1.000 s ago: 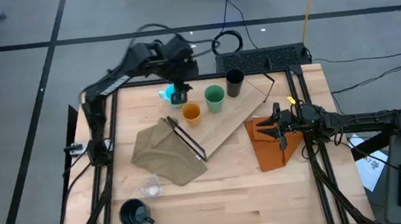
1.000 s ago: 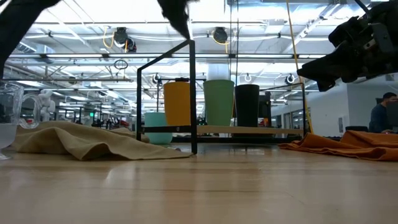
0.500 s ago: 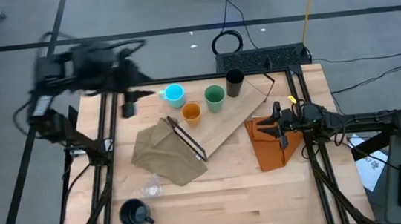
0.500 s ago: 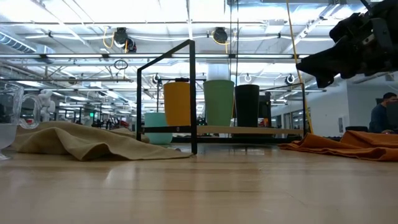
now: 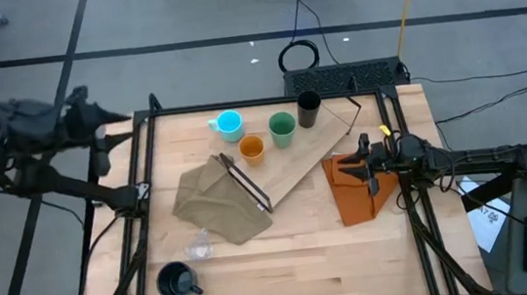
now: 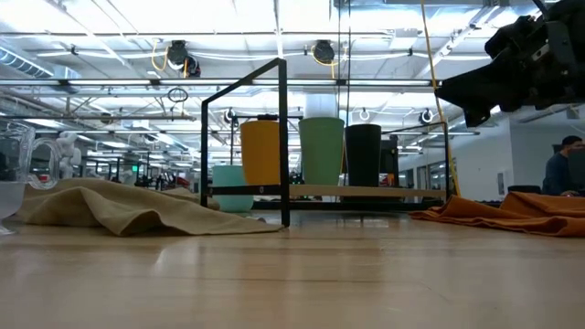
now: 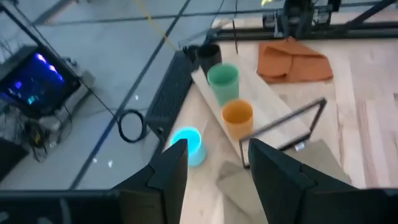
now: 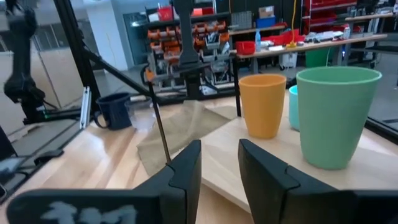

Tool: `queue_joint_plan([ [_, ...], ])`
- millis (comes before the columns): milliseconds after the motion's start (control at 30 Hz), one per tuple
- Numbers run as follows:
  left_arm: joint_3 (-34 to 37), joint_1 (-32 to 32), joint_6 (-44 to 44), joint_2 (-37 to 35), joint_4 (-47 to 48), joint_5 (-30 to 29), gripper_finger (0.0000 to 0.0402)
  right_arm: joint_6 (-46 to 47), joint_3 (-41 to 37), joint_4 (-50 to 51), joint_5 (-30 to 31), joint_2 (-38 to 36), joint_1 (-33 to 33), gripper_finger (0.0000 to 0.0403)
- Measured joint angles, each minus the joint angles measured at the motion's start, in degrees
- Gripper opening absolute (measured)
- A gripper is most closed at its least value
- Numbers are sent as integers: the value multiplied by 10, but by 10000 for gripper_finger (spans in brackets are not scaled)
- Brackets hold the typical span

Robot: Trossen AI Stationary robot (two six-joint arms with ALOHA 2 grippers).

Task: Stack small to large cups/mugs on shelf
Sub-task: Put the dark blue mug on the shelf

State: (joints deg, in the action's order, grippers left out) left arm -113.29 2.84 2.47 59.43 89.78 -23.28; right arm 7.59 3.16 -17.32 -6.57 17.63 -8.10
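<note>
Pale plywood, that's the shelf, lying at a slant across the middle of the table with its thin black frame at the near-left end. On the board stand three cups in a row: orange cup, green cup, black tumbler, running out toward the far right; nothing can be seen inside them. The cyan handled mug sits on the tabletop just beside the board's far-left edge. Over to the near left, the tiny clear cup and in front of it the dark handled mug stand apart from the shelf. An olive-tan cloth sprawls against the frame; an orange folded cloth lies to the right. The right gripper hovers over that orange cloth, fingers a little apart, grasping nothing. The left gripper hangs off the table's far-left corner, fingers spread, empty.
</note>
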Motion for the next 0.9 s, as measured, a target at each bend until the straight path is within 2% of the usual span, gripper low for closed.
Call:
queue_joint_plan([
  [167, 174, 15, 37, -113, -61, -5, 170, 7, 0, -21, 0, 0, 0, 96],
  [367, 345, 18, 85, -251, -111, -2, 170, 8, 0, -22, 0, 0, 0, 96],
  [600, 551, 18, 87, -412, -256, 47, 170, 8, 0, -22, 0, 0, 0, 96],
  [700, 625, 18, 100, -462, -286, 53, 170, 23, 0, -23, 0, 0, 0, 96],
  [800, 680, 17, 107, -498, -341, 95, 170, 38, 0, -31, 0, 0, 0, 96],
  [900, 706, 18, 87, -516, -397, 134, 170, 38, 0, -41, 0, 0, 0, 96],
])
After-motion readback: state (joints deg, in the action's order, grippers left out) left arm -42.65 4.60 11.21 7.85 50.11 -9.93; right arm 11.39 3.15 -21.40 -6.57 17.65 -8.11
